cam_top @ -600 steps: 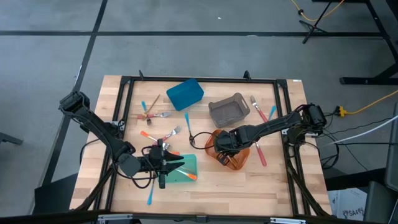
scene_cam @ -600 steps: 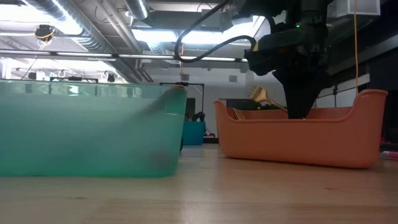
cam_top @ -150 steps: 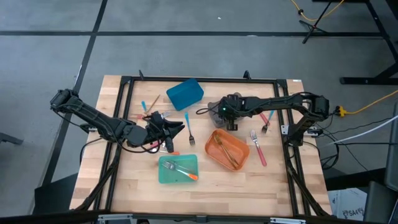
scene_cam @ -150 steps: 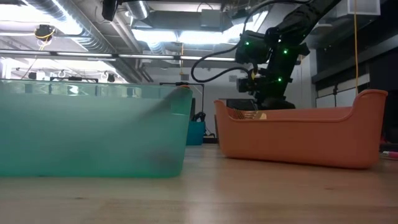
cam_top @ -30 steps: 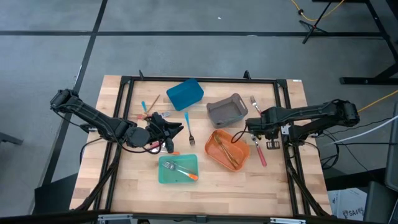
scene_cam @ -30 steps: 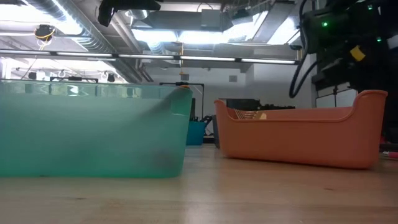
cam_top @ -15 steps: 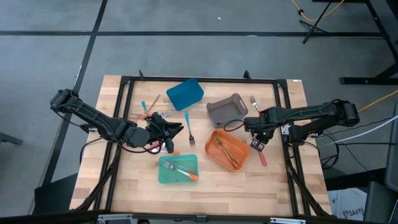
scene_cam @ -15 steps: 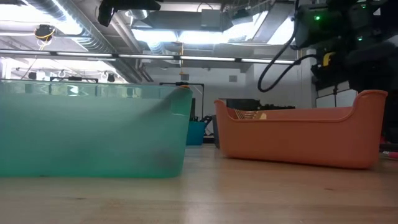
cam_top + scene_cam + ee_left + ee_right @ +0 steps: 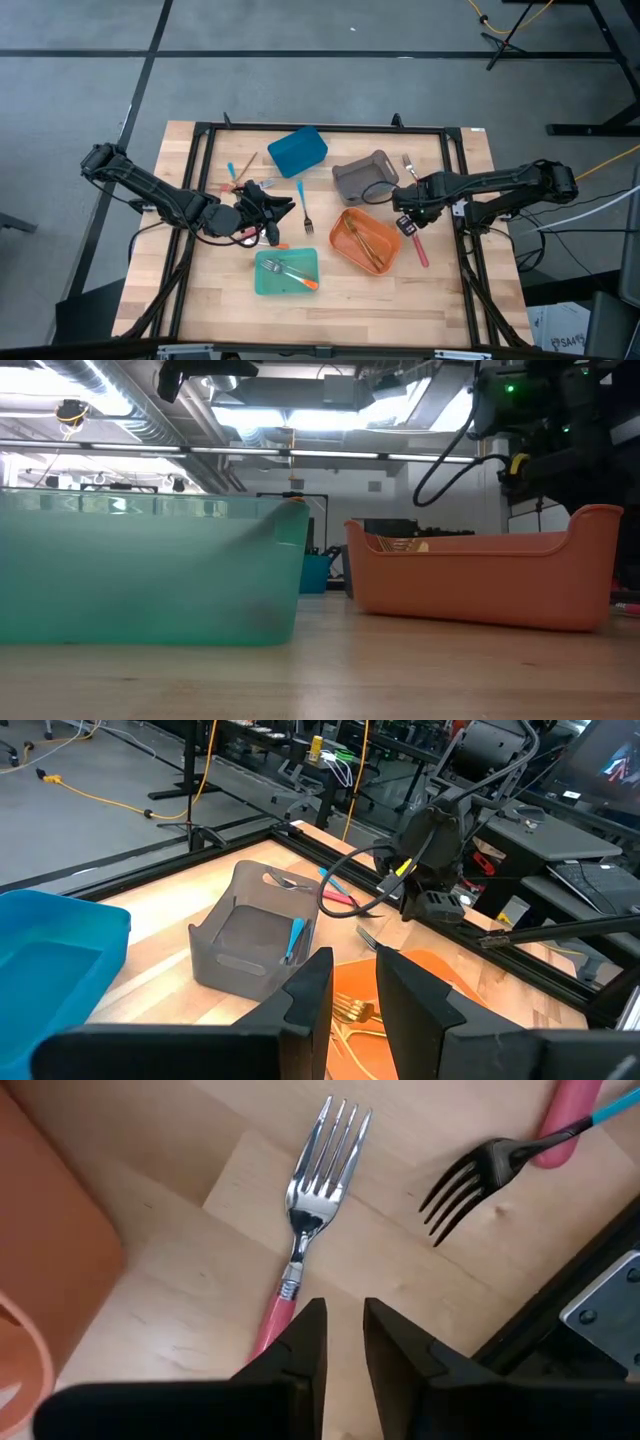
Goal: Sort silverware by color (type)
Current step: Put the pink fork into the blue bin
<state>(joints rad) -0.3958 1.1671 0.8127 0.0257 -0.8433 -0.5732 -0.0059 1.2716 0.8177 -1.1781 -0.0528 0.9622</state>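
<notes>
My right gripper [image 9: 406, 226] points down, open by a narrow gap, above a pink-handled fork [image 9: 305, 1210] that lies flat on the table beside the orange bin [image 9: 365, 240]; its fingers [image 9: 312, 1335] hover over the pink handle without touching it. A dark fork with a blue handle [image 9: 470, 1175] lies close by. My left gripper [image 9: 285, 208] hangs near the table's middle left, narrowly open with nothing between its fingers [image 9: 315, 990]. More silverware lies loose: a blue-handled fork [image 9: 303, 205] and a small heap [image 9: 240, 178] at the left.
A grey bin [image 9: 255, 930] holds a blue-handled piece. The blue bin [image 9: 297, 150] stands at the far middle. The teal bin [image 9: 287, 272], near the front, holds an orange-handled fork. Gold forks lie in the orange bin [image 9: 480, 580]. A black frame [image 9: 455, 200] borders the table.
My right gripper has rolled about its downward-pointing line while moving from over the orange bin to above the pink-handled fork. Its finger gap has widened slightly. The silverware has not moved.
</notes>
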